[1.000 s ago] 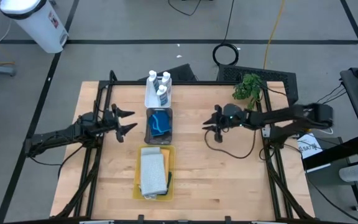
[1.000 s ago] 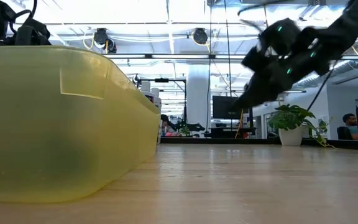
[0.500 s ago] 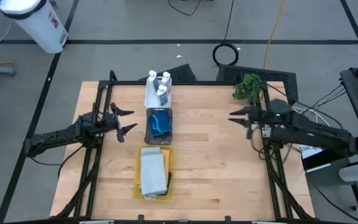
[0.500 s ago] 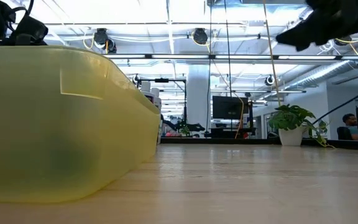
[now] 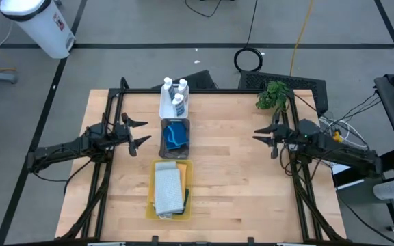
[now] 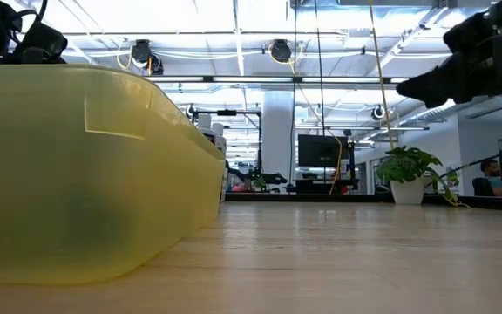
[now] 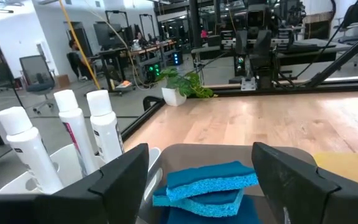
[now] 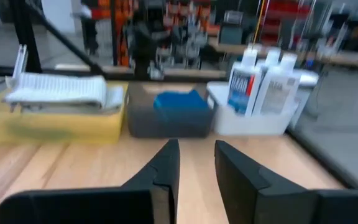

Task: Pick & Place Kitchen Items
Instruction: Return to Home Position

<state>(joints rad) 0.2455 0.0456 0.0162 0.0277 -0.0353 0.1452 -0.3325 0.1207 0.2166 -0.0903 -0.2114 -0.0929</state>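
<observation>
- Left gripper (image 5: 142, 132): jaws wide open, empty, just beside the grey tray (image 5: 163, 145).
- Centre: bottles (image 5: 175, 92) in the white tray (image 5: 164, 111); sponges (image 5: 176, 134) in the grey tray; cloths (image 5: 169, 191) in the yellow tray (image 5: 152, 199).
- Right gripper (image 5: 257, 134): jaws narrowly open, empty, near the right edge of the desk (image 5: 231, 184).

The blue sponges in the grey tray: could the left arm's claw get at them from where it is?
Probably yes. The left claw hangs open just beside the grey tray, facing the blue sponges, which lie uncovered on top with nothing between.
</observation>
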